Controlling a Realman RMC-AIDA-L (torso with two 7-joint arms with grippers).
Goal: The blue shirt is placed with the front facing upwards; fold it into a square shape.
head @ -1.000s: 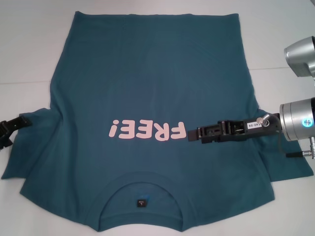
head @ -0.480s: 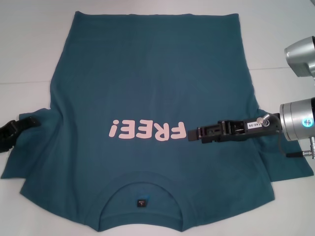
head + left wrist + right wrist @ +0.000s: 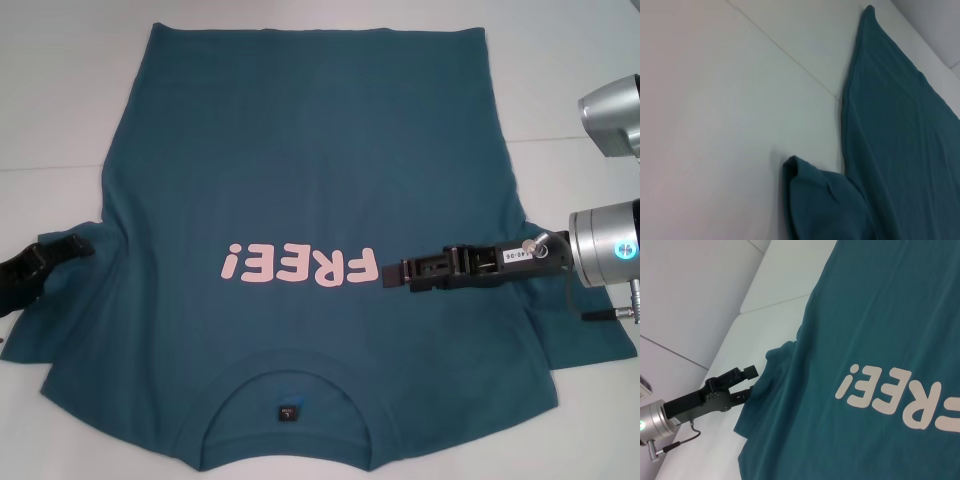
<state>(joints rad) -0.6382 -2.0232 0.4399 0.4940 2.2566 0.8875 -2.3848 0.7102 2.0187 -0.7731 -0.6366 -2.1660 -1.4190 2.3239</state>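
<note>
The white table (image 3: 60,100) held the blue shirt (image 3: 310,150), which lay front up and nearly filled it, hem at 12 o'clock and collar (image 3: 290,365) at 6 o'clock, nearest the robot.

At the shirt's 9 o'clock edge, the left gripper (image 3: 82,244) sat on the left sleeve (image 3: 60,300). In the right wrist view its two tips stood wide apart by the sleeve's bunched edge, so it did not appear to be holding the cloth. There the sleeve was rumpled and partly raised, not lying flat.

This looked like the first fold: carrying the left sleeve and side in toward the middle. The next move would call for gripping that edge, lifting it just clear of the table and drawing it toward 3 o'clock, laying it straight so the fold line ran from 12 to 6 o'clock.

In the middle, the cloth was a dark teal-blue, smooth apart from faint creases. The pale pink "FREE!" print (image 3: 300,265) crossed the chest, reading upside down from the head, and a small dark label (image 3: 288,411) sat inside the round collar.

The right gripper (image 3: 388,272) reached in from 3 o'clock, low over the chest, its tip just beside the print's end. I could not tell whether it was wide or narrow. The right sleeve (image 3: 590,330) lay spread beneath that arm.
</note>
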